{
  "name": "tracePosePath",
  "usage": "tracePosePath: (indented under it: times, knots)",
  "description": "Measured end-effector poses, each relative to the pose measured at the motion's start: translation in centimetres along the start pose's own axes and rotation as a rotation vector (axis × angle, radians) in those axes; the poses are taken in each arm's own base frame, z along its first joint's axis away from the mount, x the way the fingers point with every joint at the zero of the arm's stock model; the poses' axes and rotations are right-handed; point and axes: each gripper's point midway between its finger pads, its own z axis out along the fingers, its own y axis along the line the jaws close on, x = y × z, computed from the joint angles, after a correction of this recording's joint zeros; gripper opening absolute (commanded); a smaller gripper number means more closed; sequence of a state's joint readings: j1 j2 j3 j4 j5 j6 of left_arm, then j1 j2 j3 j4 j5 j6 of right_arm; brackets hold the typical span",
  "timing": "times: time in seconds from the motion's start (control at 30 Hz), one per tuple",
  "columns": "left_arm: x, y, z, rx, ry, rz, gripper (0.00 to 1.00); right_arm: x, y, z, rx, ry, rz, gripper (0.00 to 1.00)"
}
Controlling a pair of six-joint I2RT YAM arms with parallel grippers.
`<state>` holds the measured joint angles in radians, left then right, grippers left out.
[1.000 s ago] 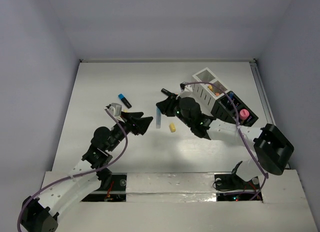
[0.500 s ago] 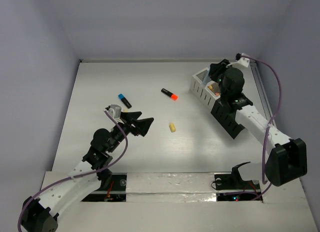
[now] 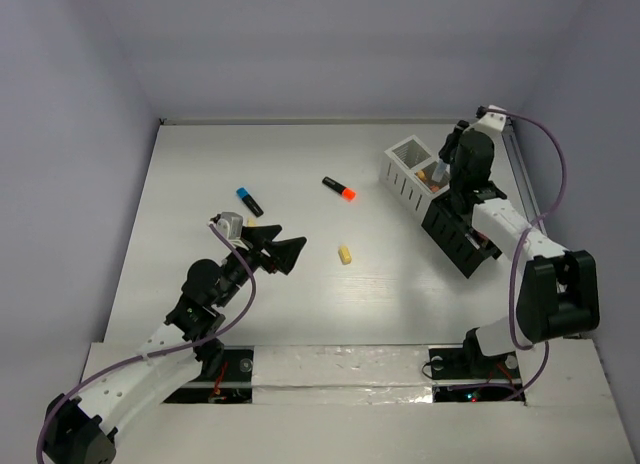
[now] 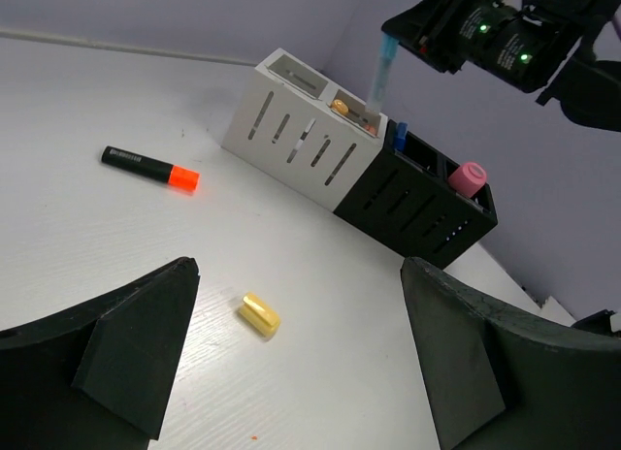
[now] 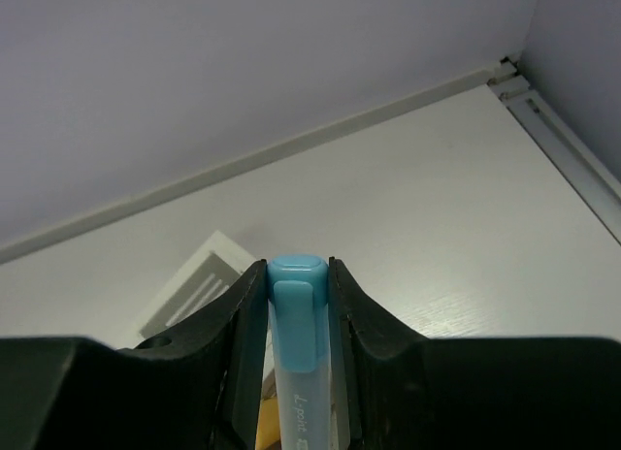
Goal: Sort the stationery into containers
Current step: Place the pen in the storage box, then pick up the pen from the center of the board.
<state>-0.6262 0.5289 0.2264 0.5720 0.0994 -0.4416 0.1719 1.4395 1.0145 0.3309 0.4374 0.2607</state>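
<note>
- Right claw [image 3: 441, 170] was out over the middle of the table [image 3: 300, 314] a second ago. It's since swung across to the containers [image 4: 267, 130] and brought the pale blue marker [image 4: 380, 74] with it. Half a second back it was already roughly there, so this looks like final lining up.
- It's clamped hard on that marker, fingers [image 5: 245, 314] squeezing both sides of the cap end, and nothing else is in the grip.
- The bit that matters: the marker hangs straight below the claw, long axis near upright with a slight lean. Its lower end is at the mouth of the second white box [image 4: 357, 164], the one that already has something orange-ish in it. Can't tell if the tip is inside yet or just at the rim.
- My guess is the next move is to drop a touch and let go. That lean is what could snag the rim.
- Left claw [image 4: 299, 275] hasn't budged, jaws spread wide and holding nothing.
- A yellow piece [image 4: 260, 315] lies just ahead of it, with an orange-capped black marker [image 4: 148, 166] further out to its left. The left arm is the nearer one for both.
</note>
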Motion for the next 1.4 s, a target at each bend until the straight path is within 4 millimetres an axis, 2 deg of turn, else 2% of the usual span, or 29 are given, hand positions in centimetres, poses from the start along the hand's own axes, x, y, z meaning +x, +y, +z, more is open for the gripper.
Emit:
tracePosePath:
  times: [0.1, 0.2, 0.27, 0.3, 0.4, 0.43, 0.5, 0.67, 0.7, 0.77, 0.8, 0.83, 0.9, 0.93, 1.03, 1.1, 1.2, 1.3, 1.33, 1.4]
  knots:
    - [0.0, 0.0, 0.0, 0.001, 0.000, 0.000, 0.82, 2.2, -0.3, 0.9, 0.009, 0.035, -0.034, 0.00]
    - [0.0, 0.0, 0.0, 0.001, 0.000, 0.000, 0.82, 3.8, -0.8, 0.7, 0.009, 0.049, -0.053, 0.03]
    - [0.0, 0.0, 0.0, 0.002, -0.002, 0.000, 0.82, 4.5, -1.1, 0.6, 0.004, 0.045, -0.057, 0.14]
    - [-0.1, -0.1, 0.0, 0.003, -0.005, 0.000, 0.82, 4.8, -1.1, 0.5, 0.000, 0.046, -0.060, 0.24]
    - [0.0, 0.0, 0.0, 0.002, -0.002, 0.000, 0.82, 5.7, -1.4, -0.1, -0.015, 0.062, -0.070, 0.36]
    - [0.0, 0.0, 0.1, 0.003, -0.003, 0.000, 0.82, 5.8, -1.3, -0.4, -0.027, 0.067, -0.069, 0.47]
    - [0.1, 0.0, 0.1, 0.002, -0.002, 0.000, 0.82, 5.7, -0.7, -0.8, -0.055, 0.067, -0.061, 0.52]
    - [0.1, 0.1, 0.1, 0.000, 0.001, 0.000, 0.82, 3.8, 1.8, -2.5, -0.145, 0.041, -0.031, 0.74]
    - [0.1, 0.1, 0.1, 0.000, 0.001, 0.000, 0.82, 3.6, 2.5, -3.0, -0.166, 0.041, -0.028, 0.74]
    - [0.1, 0.1, 0.1, -0.001, 0.000, 0.000, 0.82, 3.4, 3.7, -3.9, -0.200, 0.049, -0.030, 0.74]
    - [0.1, 0.1, 0.1, -0.001, 0.000, 0.000, 0.82, 3.4, 4.5, -4.5, -0.220, 0.057, -0.033, 0.70]
    - [0.1, 0.1, 0.1, -0.002, -0.001, 0.000, 0.81, 3.7, 5.0, -4.9, -0.233, 0.073, -0.037, 0.57]
    - [0.1, 0.1, 0.1, -0.003, -0.001, 0.000, 0.81, 4.4, 6.9, -6.3, -0.287, 0.108, -0.034, 0.41]
    - [0.1, 0.1, 0.1, -0.004, -0.001, 0.000, 0.81, 5.0, 7.8, -7.2, -0.320, 0.137, -0.040, 0.28]
    - [0.1, 0.2, 0.1, -0.007, -0.003, 0.000, 0.80, 7.6, 10.2, -9.5, -0.413, 0.246, -0.031, 0.09]
    - [0.0, 0.3, 0.1, -0.014, -0.007, 0.000, 0.80, 9.7, 11.5, -11.1, -0.468, 0.333, -0.035, 0.06]
    - [-0.2, 0.4, 0.0, -0.023, -0.015, 0.000, 0.79, 13.6, 12.8, -13.5, -0.534, 0.475, -0.057, 0.07]
    - [-0.4, 0.5, 0.0, -0.030, -0.024, 0.000, 0.77, 18.0, 13.8, -16.4, -0.595, 0.638, -0.095, 0.16]
    - [-0.4, 0.6, 0.0, -0.035, -0.026, -0.001, 0.76, 19.4, 14.1, -17.5, -0.612, 0.686, -0.113, 0.24]
    - [-0.5, 0.8, 0.0, -0.046, -0.029, 0.000, 0.72, 21.8, 14.7, -19.6, -0.648, 0.771, -0.142, 0.34]
